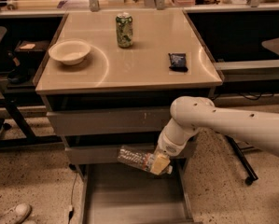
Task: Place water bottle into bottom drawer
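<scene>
My gripper (158, 164) is shut on the water bottle (135, 157), a clear crinkled bottle held lying on its side, pointing left. It hangs in front of the middle drawer's face, just above the back of the bottom drawer (129, 197). The bottom drawer is pulled out, a wide shallow grey tray with nothing showing on its floor. My white arm (223, 125) reaches in from the right.
The tan tabletop (129, 64) carries a green soda can (124, 30), a white bowl (70, 52) and a small dark packet (178, 61). Two shut grey drawers (106, 121) sit above. A chair base stands at left, a shoe (10, 213) at bottom left.
</scene>
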{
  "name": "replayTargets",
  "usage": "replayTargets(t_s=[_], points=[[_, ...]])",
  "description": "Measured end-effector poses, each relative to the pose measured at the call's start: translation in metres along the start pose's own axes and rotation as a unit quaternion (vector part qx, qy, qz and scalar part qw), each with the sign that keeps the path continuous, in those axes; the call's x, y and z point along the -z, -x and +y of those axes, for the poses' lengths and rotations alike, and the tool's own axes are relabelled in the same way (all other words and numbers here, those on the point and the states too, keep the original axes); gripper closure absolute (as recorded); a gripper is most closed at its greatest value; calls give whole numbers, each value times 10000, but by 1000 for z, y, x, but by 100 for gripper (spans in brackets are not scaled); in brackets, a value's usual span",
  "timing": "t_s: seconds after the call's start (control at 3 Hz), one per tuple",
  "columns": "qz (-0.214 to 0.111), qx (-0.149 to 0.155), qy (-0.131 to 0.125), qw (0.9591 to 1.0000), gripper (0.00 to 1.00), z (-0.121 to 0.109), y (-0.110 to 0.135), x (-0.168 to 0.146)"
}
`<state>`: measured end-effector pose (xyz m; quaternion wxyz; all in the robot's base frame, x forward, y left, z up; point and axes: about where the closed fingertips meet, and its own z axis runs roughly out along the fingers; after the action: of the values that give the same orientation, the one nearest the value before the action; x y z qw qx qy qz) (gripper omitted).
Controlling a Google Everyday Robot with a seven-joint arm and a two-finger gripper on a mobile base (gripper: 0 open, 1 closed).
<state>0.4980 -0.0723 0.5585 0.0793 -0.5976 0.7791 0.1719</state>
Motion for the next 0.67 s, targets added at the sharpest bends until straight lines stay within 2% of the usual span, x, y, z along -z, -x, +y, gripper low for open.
replayTargets(t_s=[0.33,0.67], points=[[-13,-14,22,10000,100,0,-1,-2],[-91,-402,180,9990,100,-1,-23,-48]])
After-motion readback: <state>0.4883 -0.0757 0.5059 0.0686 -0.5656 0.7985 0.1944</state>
